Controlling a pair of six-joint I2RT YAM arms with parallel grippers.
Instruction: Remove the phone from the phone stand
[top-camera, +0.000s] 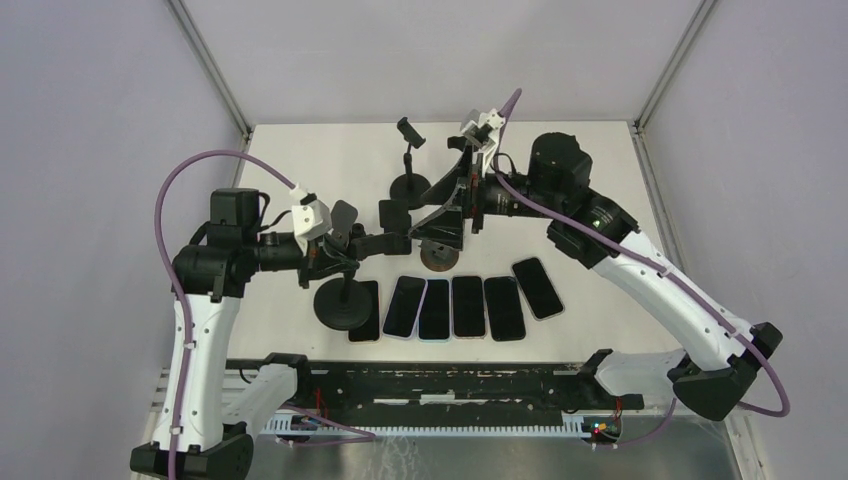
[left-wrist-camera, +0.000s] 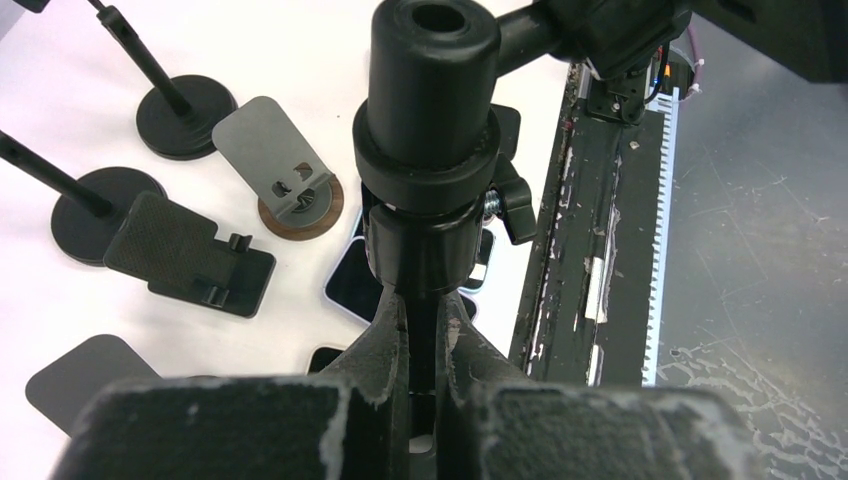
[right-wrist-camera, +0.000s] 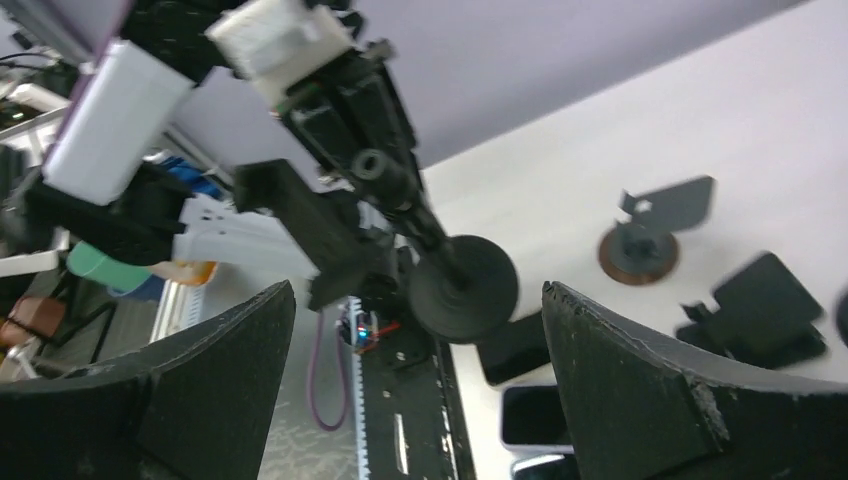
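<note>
The left pincer (left-wrist-camera: 420, 335) is clamped shut on the pole of a black phone stand (left-wrist-camera: 430, 150), left of centre in the overhead view, where its round base overlaps the leftmost phone of a row. The right pincer (top-camera: 441, 212) hangs at centre frame with its jaws spread wide, gripping nothing. Six phones (top-camera: 468, 306) lie flat side by side on the white table (top-camera: 600, 160), lower centre, with the rightmost one angled.

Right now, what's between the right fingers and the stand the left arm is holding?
Nothing: the right wrist view shows the open right fingers framing the stand across bare air.
</note>
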